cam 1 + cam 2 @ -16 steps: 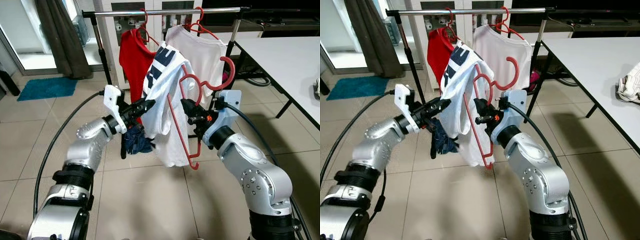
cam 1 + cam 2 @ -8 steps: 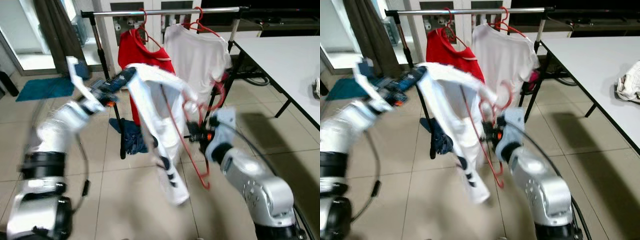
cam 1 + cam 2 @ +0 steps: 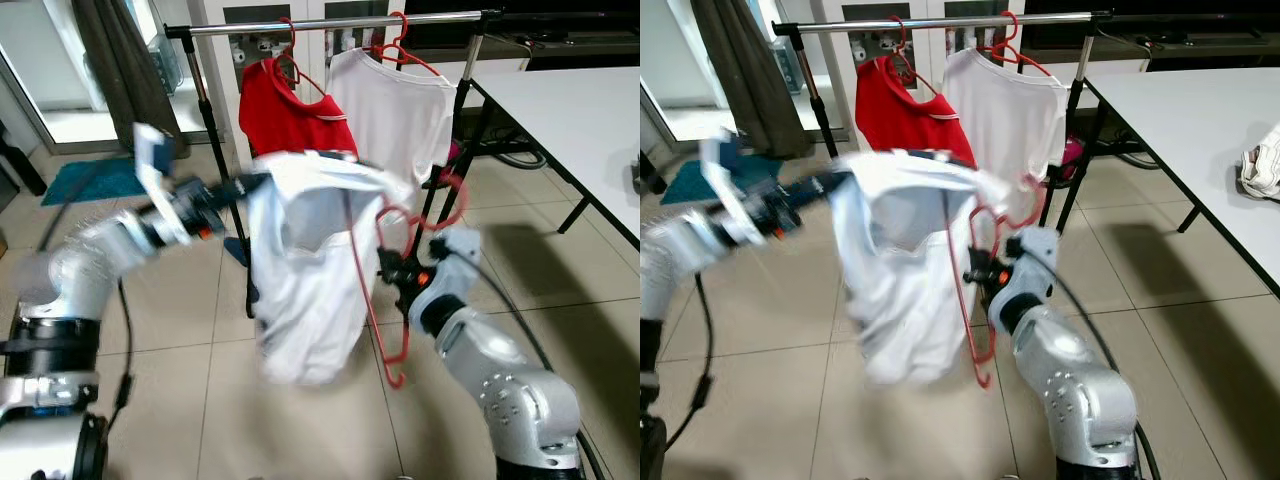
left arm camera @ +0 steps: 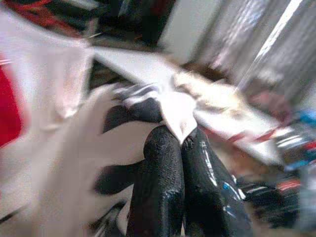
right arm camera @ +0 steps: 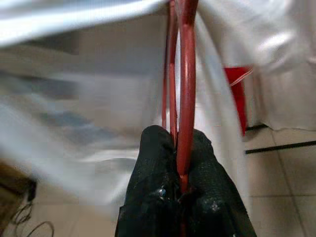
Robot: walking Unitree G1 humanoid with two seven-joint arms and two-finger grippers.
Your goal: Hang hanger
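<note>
**Shirt spread, hanger not yet on the rail**

I have the red hanger [image 3: 385, 290] pinched in the right gripper [image 5: 181, 148]; the right wrist view shows its jaws closed tight on the red wire, one finger on each side. The hanger sits well below the clothes rail [image 3: 330, 24], in front of it and near the white T-shirt [image 3: 400, 100] already hanging there, with its hook turned up toward the rail's right-hand post. The left gripper [image 4: 178, 140] has its jaws shut on a corner of the white shirt [image 3: 305, 270], pulling the cloth out level, away from the hanger and toward the rail's left post. The shirt billows between the two arms and is blurred, so I cannot tell how well its neck sits on the hanger shoulders.

My judgement: the step in hand is seating the shirt on the hanger before lifting it to the rail. To do that well I would keep the right grip firm and the hanger upright, let the left arm ease the cloth down over the hanger shoulder instead of tugging sideways, and release only once the fabric drapes evenly. Then I would raise the hook above the rail in the gap between the red T-shirt [image 3: 290, 115] and the left post, and lower it squarely on.
</note>
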